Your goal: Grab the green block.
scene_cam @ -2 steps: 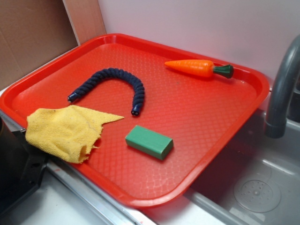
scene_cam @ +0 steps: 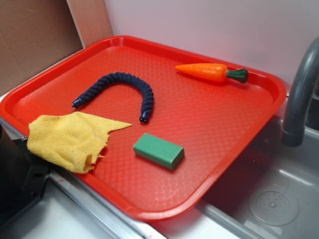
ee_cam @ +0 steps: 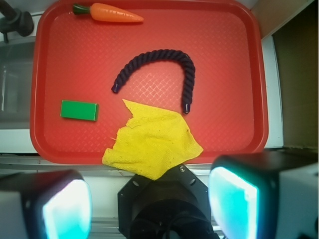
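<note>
The green block lies flat on the red tray, near its front edge and to the right of the yellow cloth. From the wrist camera the green block shows at the tray's left side, far from my gripper. The gripper hovers high above the tray's near edge, its two fingers spread wide with nothing between them. It is open. The exterior view does not show the gripper itself.
A yellow cloth drapes over the tray's front left rim. A dark blue curved rope lies mid-tray and a toy carrot at the back. A grey faucet and sink stand to the right. The black robot base sits front left.
</note>
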You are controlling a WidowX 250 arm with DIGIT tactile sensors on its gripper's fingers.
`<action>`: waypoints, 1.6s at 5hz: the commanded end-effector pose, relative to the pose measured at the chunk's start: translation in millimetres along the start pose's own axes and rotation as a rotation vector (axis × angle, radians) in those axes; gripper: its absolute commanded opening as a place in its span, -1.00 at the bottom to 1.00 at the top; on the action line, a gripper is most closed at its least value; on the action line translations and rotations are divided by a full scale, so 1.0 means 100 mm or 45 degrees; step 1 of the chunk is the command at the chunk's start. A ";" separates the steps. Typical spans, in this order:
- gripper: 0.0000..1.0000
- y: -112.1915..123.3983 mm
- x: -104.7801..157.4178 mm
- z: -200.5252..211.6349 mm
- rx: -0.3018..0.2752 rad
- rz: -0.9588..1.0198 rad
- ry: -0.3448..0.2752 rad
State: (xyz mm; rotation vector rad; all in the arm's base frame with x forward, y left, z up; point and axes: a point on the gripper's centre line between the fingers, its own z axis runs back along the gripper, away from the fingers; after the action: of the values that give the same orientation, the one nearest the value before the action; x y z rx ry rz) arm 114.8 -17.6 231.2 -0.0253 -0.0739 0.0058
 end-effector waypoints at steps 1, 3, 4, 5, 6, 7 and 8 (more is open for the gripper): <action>1.00 -0.23 0.11 -0.11 -0.035 -0.561 -0.133; 1.00 -0.54 0.27 -0.47 -0.194 -1.160 -0.150; 1.00 -0.70 0.31 -0.61 -0.165 -1.337 -0.186; 1.00 -0.82 0.35 -0.82 -0.115 -1.435 -0.190; 1.00 -0.88 0.42 -1.07 -0.063 -1.483 -0.163; 1.00 -0.90 0.47 -1.30 -0.013 -1.477 -0.129; 1.00 -0.93 0.51 -1.55 0.027 -1.510 -0.077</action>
State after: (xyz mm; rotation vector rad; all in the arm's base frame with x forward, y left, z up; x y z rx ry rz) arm 179.4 -110.2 75.8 0.0456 -0.1029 -1.1706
